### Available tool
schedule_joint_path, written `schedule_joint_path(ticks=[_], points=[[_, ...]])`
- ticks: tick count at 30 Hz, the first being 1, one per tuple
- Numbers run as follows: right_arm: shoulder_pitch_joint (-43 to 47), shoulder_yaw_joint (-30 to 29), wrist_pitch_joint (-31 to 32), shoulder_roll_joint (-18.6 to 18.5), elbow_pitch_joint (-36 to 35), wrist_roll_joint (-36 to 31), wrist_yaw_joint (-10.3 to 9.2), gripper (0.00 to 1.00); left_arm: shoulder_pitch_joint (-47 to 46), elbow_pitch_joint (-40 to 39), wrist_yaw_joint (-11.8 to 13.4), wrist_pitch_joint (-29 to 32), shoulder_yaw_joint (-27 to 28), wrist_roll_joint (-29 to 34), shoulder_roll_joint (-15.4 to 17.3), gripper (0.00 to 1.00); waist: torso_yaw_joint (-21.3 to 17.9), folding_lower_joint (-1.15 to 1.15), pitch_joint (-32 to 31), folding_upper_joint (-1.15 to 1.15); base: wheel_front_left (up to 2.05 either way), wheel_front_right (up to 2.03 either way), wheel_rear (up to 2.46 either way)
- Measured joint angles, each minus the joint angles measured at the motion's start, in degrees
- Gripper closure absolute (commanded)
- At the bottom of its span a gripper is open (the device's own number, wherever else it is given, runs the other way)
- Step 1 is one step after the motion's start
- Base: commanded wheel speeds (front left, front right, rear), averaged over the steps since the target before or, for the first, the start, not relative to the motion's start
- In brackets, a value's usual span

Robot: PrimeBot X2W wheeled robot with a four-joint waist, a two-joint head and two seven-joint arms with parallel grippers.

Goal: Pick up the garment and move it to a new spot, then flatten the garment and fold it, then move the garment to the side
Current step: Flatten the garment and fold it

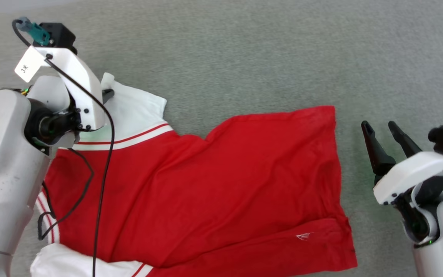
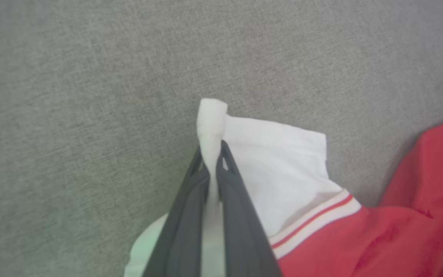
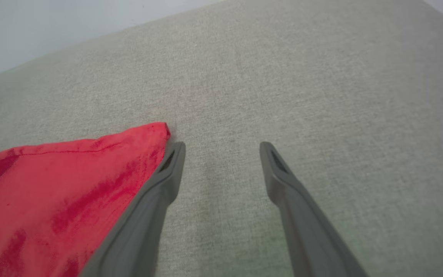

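Broadly, edge to edge in the head view: a grey woven surface (image 1: 244, 46), bare from 10 o'clock round to 2 o'clock.

Across the middle and down toward 6 and 7 o'clock, the garment (image 1: 225, 184), plain red face up, lying mostly flat with soft creases and a doubled-over band along the lower hem toward 5 o'clock.

At 9 o'clock, over the garment's shoulder end, the pale left forearm (image 1: 2, 154), angled up toward 11 o'clock. At 4 o'clock, off the cloth, the right arm (image 1: 433, 215).

At 10 o'clock on the garment, a white sleeve (image 1: 137, 104), bordered by red-and-white striped trim (image 1: 137, 136). At 7 o'clock, against the bottom edge, a second white sleeve (image 1: 64, 263).

Hanging down past the left forearm and across the red cloth, a loose black cable (image 1: 104, 161).

In the left wrist view, the left gripper (image 2: 210, 154) pressed together on a corner of the white sleeve, pinching a narrow upright fold poking past the fingertips toward 12 o'clock.

In the right wrist view, the right gripper (image 3: 223, 148) spread wide, with bare grey surface in the gap and a red corner of the garment at 9 o'clock, just beside one fingertip. In the head view, a strip of grey between that gripper and the garment's 3 o'clock edge.

At 10 o'clock on the left wrist, a white paper tag (image 1: 29, 66). Near 5 o'clock on the hem band, a tiny white mark (image 1: 303, 236).
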Motion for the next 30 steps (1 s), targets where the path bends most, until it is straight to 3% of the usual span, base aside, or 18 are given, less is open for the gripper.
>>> schedule_joint_path(ticks=[11, 20, 21, 22, 23, 30], points=[[-11.5, 11.1, 22.2, -10.2, 6.7, 6.1, 0.0, 0.0, -0.2, -5.9, 0.5, -2.6, -0.8, 1.0, -1.5, 1.0, 6.2, 0.0, -1.3, 0.0, 0.0, 0.0, 0.0], [-17.7, 17.0, 36.6, -14.6, 12.7, 10.1, -0.02, 0.0, 0.3, -9.2, 0.1, -4.8, -0.9, 1.1, -2.1, 1.0, 9.2, 0.0, 0.6, 0.0, 0.0, 0.0, 0.0], [-18.1, 17.3, 37.3, -14.9, 13.4, 10.5, -0.01, 0.33, 0.5, -9.2, 0.0, -5.1, -0.8, 1.0, -2.1, 1.0, 9.4, -0.01, 0.7, 0.0, 0.0, 0.0, 0.0], [-18.3, 17.5, 37.7, -15.2, 13.8, 10.7, -0.01, 0.75, 0.7, -9.2, -0.2, -5.2, -0.8, 1.0, -2.0, 1.0, 9.6, 0.0, 0.8, 0.0, 0.0, 0.0, 0.0], [-18.7, 17.6, 37.7, -15.4, 14.1, 11.1, -0.01, 1.0, 1.0, -9.2, -0.3, -5.4, -0.7, 0.7, -1.9, 1.0, 9.8, 0.0, 0.8, 0.0, 0.0, 0.0, 0.0], [-19.0, 16.6, 34.1, -15.8, 14.3, 11.6, 0.04, 1.0, 2.9, -8.8, -0.2, -10.6, 0.4, 1.4, -1.7, 1.0, 10.7, 0.0, -1.1, 0.0, 0.0, 0.0, 0.0]])
